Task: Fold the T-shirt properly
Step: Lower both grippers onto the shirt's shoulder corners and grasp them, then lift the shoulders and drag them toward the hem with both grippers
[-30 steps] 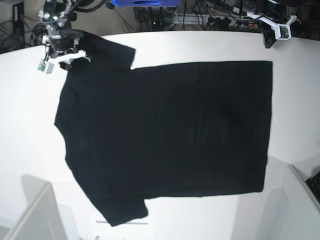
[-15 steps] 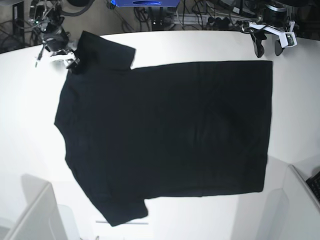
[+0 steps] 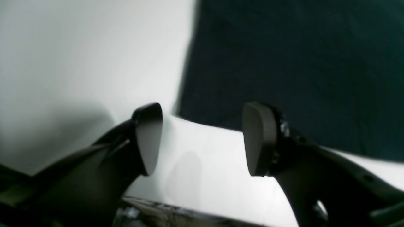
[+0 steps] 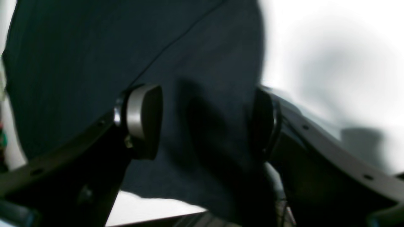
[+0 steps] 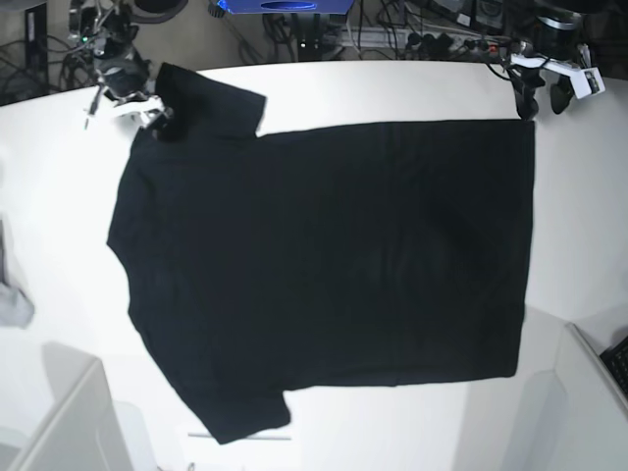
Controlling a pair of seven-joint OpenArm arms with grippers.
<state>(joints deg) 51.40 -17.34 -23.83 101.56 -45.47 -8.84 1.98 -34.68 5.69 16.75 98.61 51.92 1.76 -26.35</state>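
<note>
1. Base view: T-shirt lies spread flat on the white table, sleeves toward the view's left.
2. Left gripper: fingers apart, nothing between them, over bare table just off the shirt's corner.
3. Right gripper: fingers apart above the upper sleeve; contact with the cloth unclear, wrist view blurred.
4. Grey cloth cut off at left edge.

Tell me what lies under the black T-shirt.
The T-shirt lies spread flat on the white table, which shows all around it. Whatever may be beneath the cloth, and its underside, is covered.
</note>
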